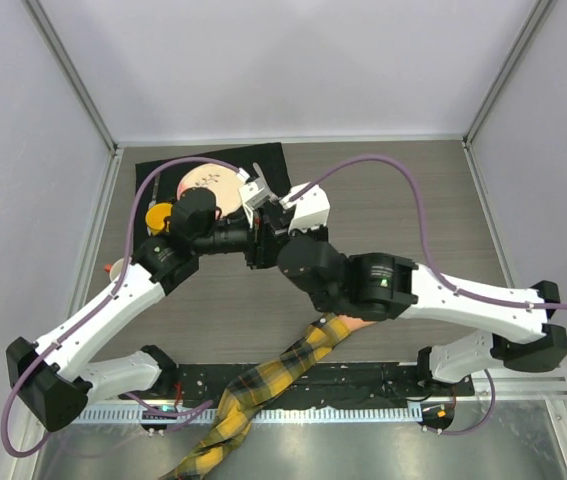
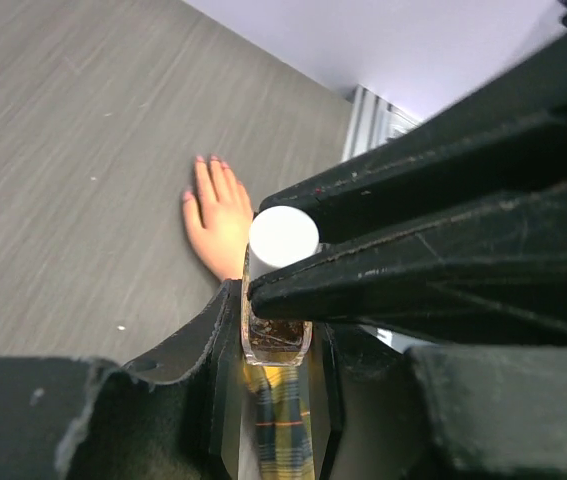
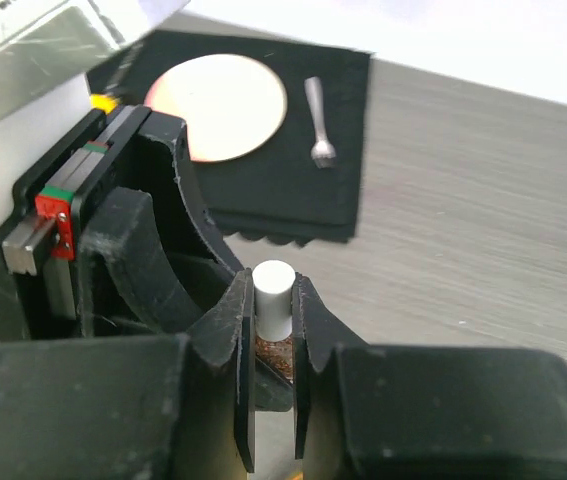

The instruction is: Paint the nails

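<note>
- The left gripper (image 2: 273, 322) is closed tight on the glass body of a small nail polish bottle (image 2: 277, 346), holding it upright above the table (image 1: 413, 200)
- The right gripper (image 3: 273, 308) is pinched shut on the bottle's white cap (image 2: 283, 235), one black finger on each side of it
- The two grippers meet nose to nose over the middle of the table, so each one fills much of the other's wrist view
- The nails (image 2: 203, 160) sit at the fingertips of the mannequin hand (image 2: 220, 220), which lies flat on the wood-grain table below and beyond the bottle; the tips look pink
- From above, the right arm (image 1: 403, 285) covers nearly the whole mannequin hand, leaving only a sliver of peach beside the cuff
- The yellow-and-dark plaid sleeve (image 1: 268, 385) runs from the hand back across the near edge of the table, between the two arm bases
- A black mat (image 3: 303, 180) lies at the far left of the table, well apart from the hand
- On the mat rest a round pink plate (image 3: 218, 105) and, just beside it, a metal fork (image 3: 318, 120)
- An orange-yellow round object (image 1: 159, 214) sits at the mat's left edge, partly behind the left arm; what it is cannot be told
</note>
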